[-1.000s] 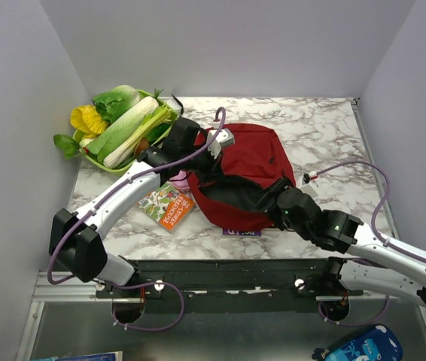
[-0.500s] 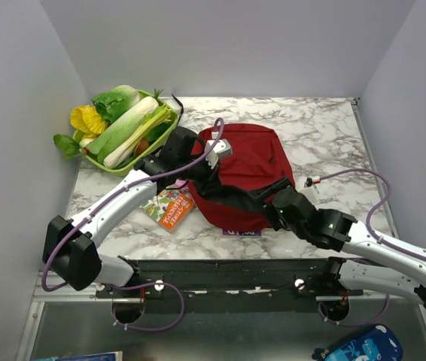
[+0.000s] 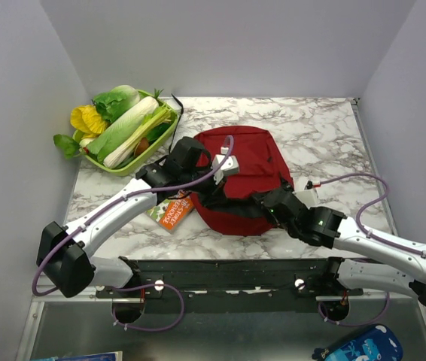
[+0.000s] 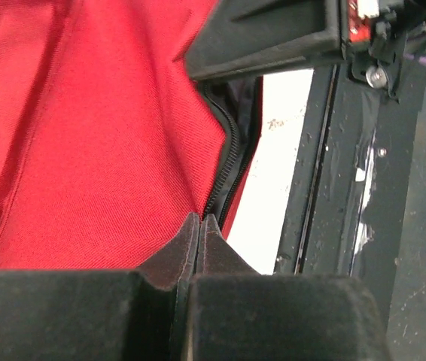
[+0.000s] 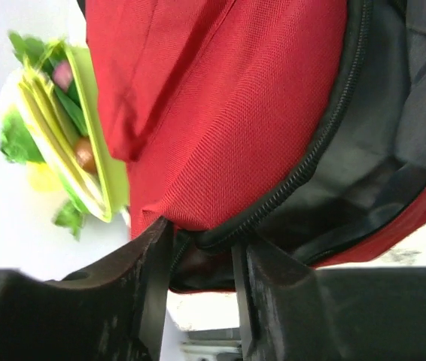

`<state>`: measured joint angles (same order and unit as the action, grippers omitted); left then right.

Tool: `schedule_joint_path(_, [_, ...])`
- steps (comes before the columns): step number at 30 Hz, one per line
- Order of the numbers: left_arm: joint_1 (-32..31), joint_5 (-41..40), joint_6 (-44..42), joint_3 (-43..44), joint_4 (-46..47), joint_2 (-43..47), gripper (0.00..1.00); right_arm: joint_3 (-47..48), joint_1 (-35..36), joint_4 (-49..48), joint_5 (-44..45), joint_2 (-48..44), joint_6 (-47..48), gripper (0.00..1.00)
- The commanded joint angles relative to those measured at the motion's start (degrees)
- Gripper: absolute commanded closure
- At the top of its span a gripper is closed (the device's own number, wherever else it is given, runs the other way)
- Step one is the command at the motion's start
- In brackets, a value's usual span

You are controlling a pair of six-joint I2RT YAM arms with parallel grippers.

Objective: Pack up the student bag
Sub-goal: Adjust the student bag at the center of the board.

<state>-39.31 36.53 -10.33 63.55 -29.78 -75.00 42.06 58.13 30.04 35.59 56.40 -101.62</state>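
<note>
We saw the student bag [image 3: 247,162] near the table's [image 3: 326,135] near edge, its zipper rim running between the right gripper's [image 5: 202,242] narrow jaws, grip uncertain, while the left gripper [image 4: 199,226] sat closed tight against the rim's other end.

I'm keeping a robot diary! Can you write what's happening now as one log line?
task: pack student bag | left gripper: shut on bag fabric | right gripper: straddling zipper rim, grip unclear

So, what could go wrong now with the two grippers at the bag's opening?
The left gripper pinches only thin fabric beside the zipper of the student bag; a pull could slip it free. The right gripper has the bag's edge only near its fingertips, so it might lose the edge.
</note>
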Motion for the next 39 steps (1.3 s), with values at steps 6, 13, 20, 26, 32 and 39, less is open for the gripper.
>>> schedule_joint_path(6, [-3.32,-5.59,-2.25,-0.8,1.2,0.3,0.6,3.72,-0.21,2.13,6.6,1.78,1.34,0.97])
schedule_joint_path(13, [-4.46,-3.05,-0.4,0.35,4.29,-0.58,0.21,5.31,-0.21,1.77,6.68,2.04,2.48,0.99])
schedule_joint_path(20, [-7.01,-6.81,-1.8,-2.72,6.83,-1.99,0.01,6.98,-0.21,0.29,7.3,3.28,4.23,0.99])
schedule_joint_path(26, [-7.01,-18.78,-4.26,-3.0,12.99,-6.46,0.16,6.89,-0.21,-2.62,5.19,2.67,7.13,0.99])
schedule_joint_path(32, [-6.66,-25.53,-6.9,4.21,9.39,-13.5,0.95,8.29,-0.12,-5.78,7.47,0.2,18.09,0.99])
schedule_joint_path(39, [-0.25,-28.36,-2.87,21.74,11.41,-19.21,1.0,9.53,-0.73,-8.15,12.74,-0.94,35.33,0.75])
